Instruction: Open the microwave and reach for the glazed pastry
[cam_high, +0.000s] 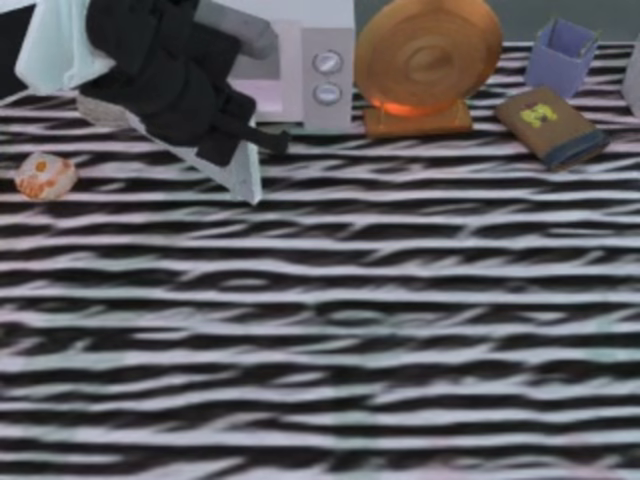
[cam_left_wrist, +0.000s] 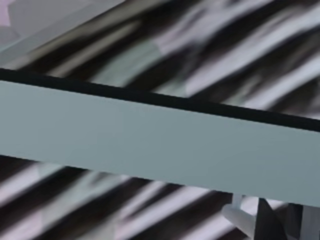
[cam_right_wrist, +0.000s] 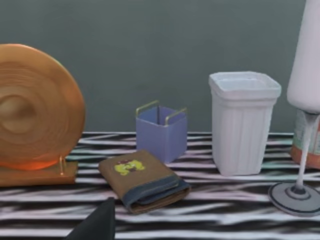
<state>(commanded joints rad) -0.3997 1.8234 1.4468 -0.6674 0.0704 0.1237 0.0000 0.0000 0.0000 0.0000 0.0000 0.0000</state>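
The white microwave (cam_high: 327, 78) stands at the table's back left, its two silver knobs facing the front. Its door (cam_high: 238, 172) is swung out toward the table's front left, leaving the pinkish inside (cam_high: 262, 88) exposed. My left arm lies black across the door, with my left gripper (cam_high: 264, 140) at the door's free edge. The left wrist view shows the door (cam_left_wrist: 150, 135) as a pale band with the gripper (cam_left_wrist: 280, 222) low in the corner. The glazed pastry (cam_high: 45, 177) sits on the striped cloth at the far left, apart from the gripper. My right gripper (cam_right_wrist: 100, 222) shows only one dark tip.
A round orange disc on a stand (cam_high: 425, 55) is next to the microwave's right side. A purple box (cam_high: 560, 55) and a brown folded wallet (cam_high: 550, 125) lie at the back right. A white bin (cam_right_wrist: 243, 122) and a stemmed white lamp (cam_right_wrist: 305, 100) stand farther right.
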